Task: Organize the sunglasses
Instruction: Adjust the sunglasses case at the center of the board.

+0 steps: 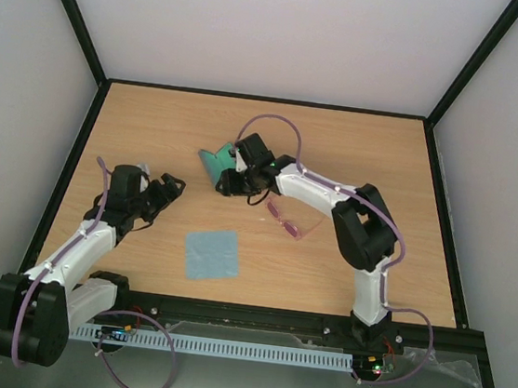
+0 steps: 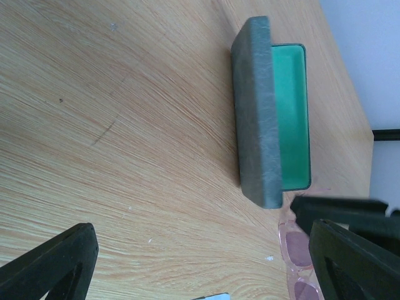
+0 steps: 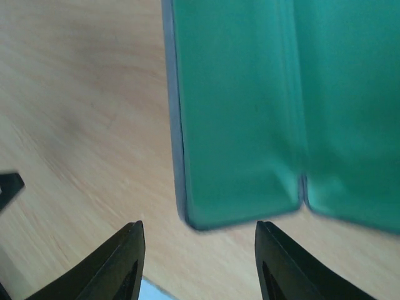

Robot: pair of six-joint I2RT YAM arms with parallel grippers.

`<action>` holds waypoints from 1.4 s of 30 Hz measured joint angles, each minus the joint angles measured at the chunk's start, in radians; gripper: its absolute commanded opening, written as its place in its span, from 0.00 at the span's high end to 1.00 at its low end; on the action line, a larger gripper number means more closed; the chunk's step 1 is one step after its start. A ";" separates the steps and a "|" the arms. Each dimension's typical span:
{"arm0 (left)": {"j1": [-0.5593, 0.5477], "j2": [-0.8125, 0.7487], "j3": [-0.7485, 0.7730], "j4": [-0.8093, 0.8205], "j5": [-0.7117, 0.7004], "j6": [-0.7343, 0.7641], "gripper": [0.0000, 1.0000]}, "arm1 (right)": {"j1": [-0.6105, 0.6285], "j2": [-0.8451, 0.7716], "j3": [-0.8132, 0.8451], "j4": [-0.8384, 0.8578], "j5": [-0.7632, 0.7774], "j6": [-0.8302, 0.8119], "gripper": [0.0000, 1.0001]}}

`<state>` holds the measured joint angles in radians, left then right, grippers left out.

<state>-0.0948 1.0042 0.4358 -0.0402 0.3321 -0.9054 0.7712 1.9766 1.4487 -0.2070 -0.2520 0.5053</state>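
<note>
- Pale blue cloth (image 1: 211, 253), square and flat, is seen nearest on the wooden counter (image 1: 154, 126), a little beyond the near edge and between the two arms.
- Left of the cloth and slightly farther back, the left tool (image 1: 171, 189) is held low over the counter. Its fingers are spread wide and nothing is gripped. In the left wrist view mostly bare wood is seen in the gap.
- Right of the cloth, near the middle of the counter, the sunglasses (image 1: 286, 220) are laid on the wood, just on the near side of the right arm's forearm. A thin pink frame and pink-tinted lenses can be made out. They are touched by neither tool.
- In the left wrist view part of the pink frame is seen at the lower right. It is partly hidden behind one finger of that tool and lies close to one end of the case.
- Farther back, the right tool (image 1: 233, 177) is poised at the near edge of the case, its fingers parted and nothing clasped between them. In the right wrist view the green lining is seen just beyond the fingertips. Whether the case is touched cannot be told.
- Farthest of all, the case (image 1: 214, 162) is found lying open, blue-grey outside and green inside, its two halves joined along a crease. The sunglasses are outside it, near but apart.
</note>
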 measured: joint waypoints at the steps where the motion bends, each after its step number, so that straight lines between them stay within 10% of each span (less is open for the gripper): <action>1: 0.000 -0.004 -0.002 0.000 0.000 0.000 0.05 | -0.002 0.032 0.038 0.002 -0.001 0.003 0.50; 16: 0.000 -0.014 -0.024 0.002 0.001 -0.002 0.06 | 0.036 0.225 0.400 -0.136 0.043 -0.062 0.47; 27: 0.000 -0.016 -0.032 0.004 0.002 -0.004 0.07 | 0.101 0.252 0.371 -0.241 0.180 -0.145 0.64; 42: 0.000 -0.029 -0.039 0.003 0.001 -0.007 0.07 | 0.109 0.147 0.118 -0.241 0.388 -0.233 0.51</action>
<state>-0.0948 0.9756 0.3969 -0.0368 0.3332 -0.9123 0.8803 2.1239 1.5665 -0.4484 0.1364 0.2726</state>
